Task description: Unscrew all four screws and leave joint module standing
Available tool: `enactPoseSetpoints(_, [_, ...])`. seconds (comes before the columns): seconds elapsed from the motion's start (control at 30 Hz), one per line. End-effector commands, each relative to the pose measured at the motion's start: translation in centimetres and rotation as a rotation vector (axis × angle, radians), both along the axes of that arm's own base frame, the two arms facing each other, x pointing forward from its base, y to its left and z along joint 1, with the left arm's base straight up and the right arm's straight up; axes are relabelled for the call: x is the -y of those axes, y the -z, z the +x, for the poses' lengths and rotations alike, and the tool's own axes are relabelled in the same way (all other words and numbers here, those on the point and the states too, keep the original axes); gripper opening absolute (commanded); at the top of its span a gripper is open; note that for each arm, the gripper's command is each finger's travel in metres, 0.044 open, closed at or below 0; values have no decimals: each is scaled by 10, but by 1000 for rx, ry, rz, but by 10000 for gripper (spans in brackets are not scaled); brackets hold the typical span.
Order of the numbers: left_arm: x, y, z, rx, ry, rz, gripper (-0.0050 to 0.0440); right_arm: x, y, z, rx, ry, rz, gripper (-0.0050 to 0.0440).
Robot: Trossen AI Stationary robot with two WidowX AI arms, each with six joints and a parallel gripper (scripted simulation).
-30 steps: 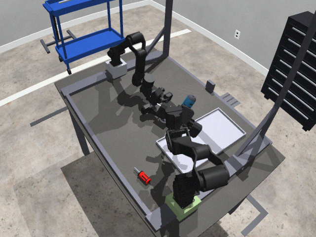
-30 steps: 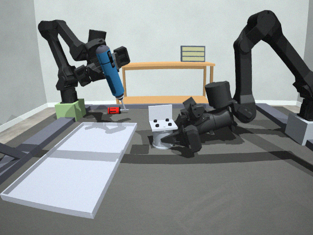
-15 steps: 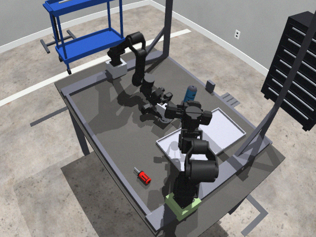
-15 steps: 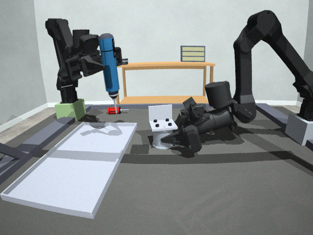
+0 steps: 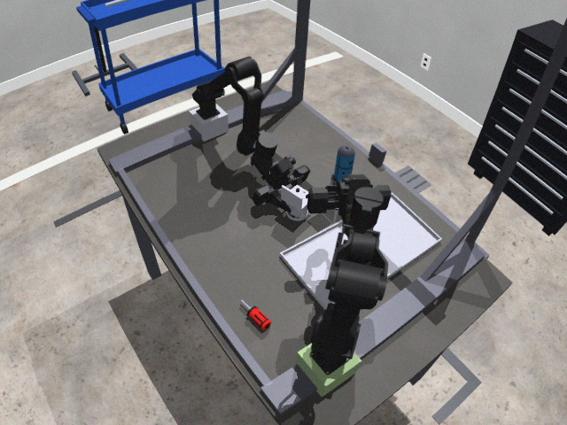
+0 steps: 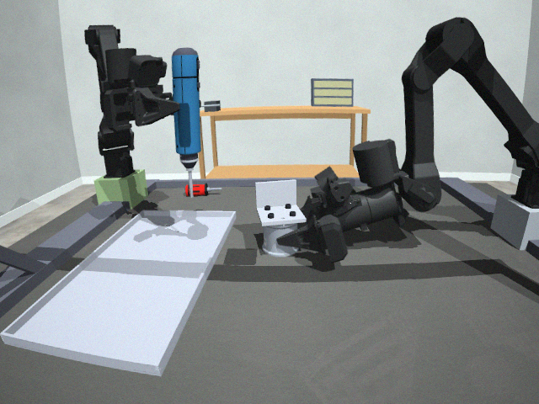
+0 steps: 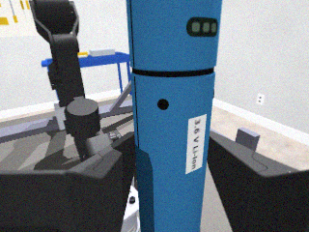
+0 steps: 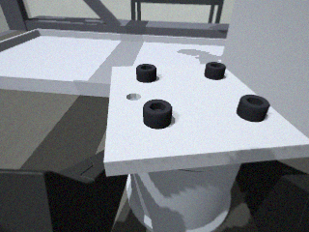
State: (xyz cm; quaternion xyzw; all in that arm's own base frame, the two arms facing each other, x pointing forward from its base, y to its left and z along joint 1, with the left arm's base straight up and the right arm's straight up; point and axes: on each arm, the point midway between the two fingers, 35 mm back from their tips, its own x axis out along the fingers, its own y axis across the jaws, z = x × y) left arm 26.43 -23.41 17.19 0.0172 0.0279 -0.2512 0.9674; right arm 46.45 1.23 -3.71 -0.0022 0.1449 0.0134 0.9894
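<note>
Electric screwdriver, blue barrel: upright, bit down, clamped in part-open left gripper. Joint module: standing on table beside tray, gripped by right gripper, fingers over halfway open. L-shaped bracket: on top, four black socket-head screws in place. Red-handled screwdriver: lying on table.
</note>
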Motion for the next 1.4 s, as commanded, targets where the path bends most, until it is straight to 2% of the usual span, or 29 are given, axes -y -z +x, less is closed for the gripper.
enactPoseSetpoints(0.0, [4,-30,5,57,-14,-73,162,0,-12,5,31,0,2,241])
enactPoseSetpoints(0.33, [4,-30,5,57,-13,-72,162,0,-12,5,31,0,2,241])
enactPoseSetpoints(0.47, [7,-46,6,61,-14,-78,162,0,-12,5,31,0,2,241])
enactPoseSetpoints(0.83, [6,-40,13,53,-13,-67,162,0,-12,5,31,0,2,241])
enactPoseSetpoints(1.23, [-2,-31,52,76,-12,-81,162,0,-12,5,31,0,2,241])
enactPoseSetpoints(1.37, [-3,-30,58,90,-12,-97,162,0,-12,5,31,0,2,241])
